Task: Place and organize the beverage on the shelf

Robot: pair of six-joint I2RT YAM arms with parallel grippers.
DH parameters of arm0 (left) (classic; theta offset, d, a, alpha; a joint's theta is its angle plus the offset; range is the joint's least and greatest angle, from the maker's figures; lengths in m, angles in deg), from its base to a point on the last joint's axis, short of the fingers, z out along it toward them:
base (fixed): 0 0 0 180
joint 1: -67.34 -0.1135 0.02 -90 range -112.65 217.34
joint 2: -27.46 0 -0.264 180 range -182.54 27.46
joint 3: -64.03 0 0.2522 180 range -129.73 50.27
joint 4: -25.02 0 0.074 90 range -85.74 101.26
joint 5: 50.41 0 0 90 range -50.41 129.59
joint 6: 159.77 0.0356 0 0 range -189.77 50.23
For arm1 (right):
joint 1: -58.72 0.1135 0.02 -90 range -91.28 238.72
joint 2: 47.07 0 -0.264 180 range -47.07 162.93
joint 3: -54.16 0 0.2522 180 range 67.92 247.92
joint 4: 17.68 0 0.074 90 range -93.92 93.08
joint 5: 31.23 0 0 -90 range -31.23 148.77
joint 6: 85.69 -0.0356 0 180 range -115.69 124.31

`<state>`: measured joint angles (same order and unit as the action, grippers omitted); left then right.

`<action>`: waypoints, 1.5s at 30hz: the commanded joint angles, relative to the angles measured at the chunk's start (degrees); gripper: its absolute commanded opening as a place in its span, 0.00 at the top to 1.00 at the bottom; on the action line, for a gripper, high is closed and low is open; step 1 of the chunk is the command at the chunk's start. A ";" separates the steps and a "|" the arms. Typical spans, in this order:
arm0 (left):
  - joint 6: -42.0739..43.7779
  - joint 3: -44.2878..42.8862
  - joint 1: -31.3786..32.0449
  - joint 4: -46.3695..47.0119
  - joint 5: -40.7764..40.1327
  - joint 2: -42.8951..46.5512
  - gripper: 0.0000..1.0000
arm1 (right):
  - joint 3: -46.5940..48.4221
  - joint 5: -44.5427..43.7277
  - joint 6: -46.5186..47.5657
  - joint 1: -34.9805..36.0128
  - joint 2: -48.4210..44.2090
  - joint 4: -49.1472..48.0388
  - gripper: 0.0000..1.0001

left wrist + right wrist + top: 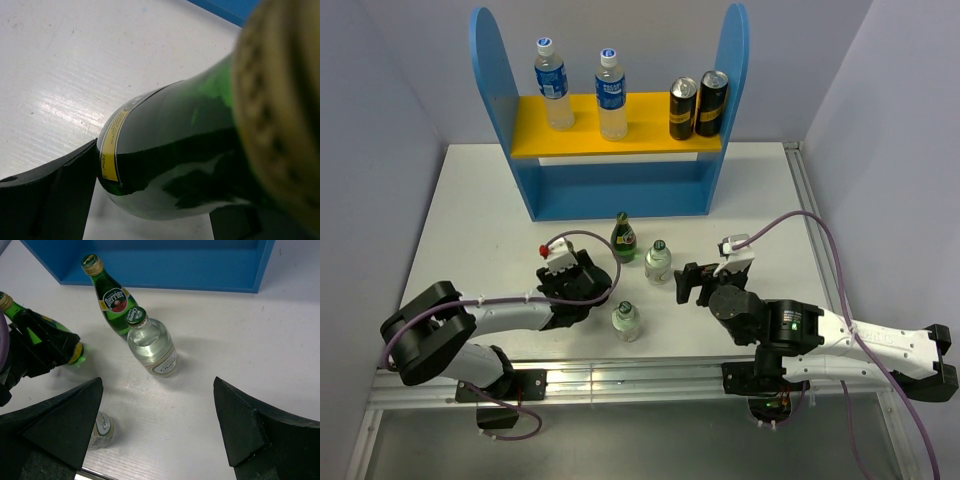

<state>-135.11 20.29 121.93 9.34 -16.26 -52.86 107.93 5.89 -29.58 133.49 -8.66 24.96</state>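
Note:
My left gripper (155,200) is shut on a dark green glass bottle (175,150) with a gold cap, which stands on the table with a finger against each side. In the right wrist view this bottle's base (76,353) shows beside the left gripper (37,347). A second green bottle (623,238) stands in front of the shelf (650,140). Two short clear bottles stand nearby, one (658,262) mid-table and one (626,320) nearer the front edge. My right gripper (158,385) is open and empty, just right of the mid-table bottle (152,350). Two blue-labelled bottles (552,82) (611,90) stand on the yellow board.
Two black-and-gold cans (682,108) (711,102) stand on the right of the yellow board. The blue base level under the board holds nothing. Walls close in the table on the left, right and back.

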 commanded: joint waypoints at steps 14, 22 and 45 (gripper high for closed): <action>12.07 -6.41 -1.94 -5.56 -0.04 2.70 1.00 | -0.19 -0.99 -0.74 0.47 -0.71 -0.49 0.02; 17.35 -6.32 -5.89 1.37 2.94 4.20 1.00 | -0.90 -0.99 -0.83 0.38 -1.24 -0.85 0.02; 29.39 -13.43 -22.32 24.58 17.88 -4.49 1.00 | -0.72 -3.10 -1.00 0.38 -0.80 -0.49 0.02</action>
<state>-108.29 12.97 101.93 22.66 0.59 -57.36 106.90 5.10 -29.73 133.49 -9.40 24.90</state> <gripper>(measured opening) 0.769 0.980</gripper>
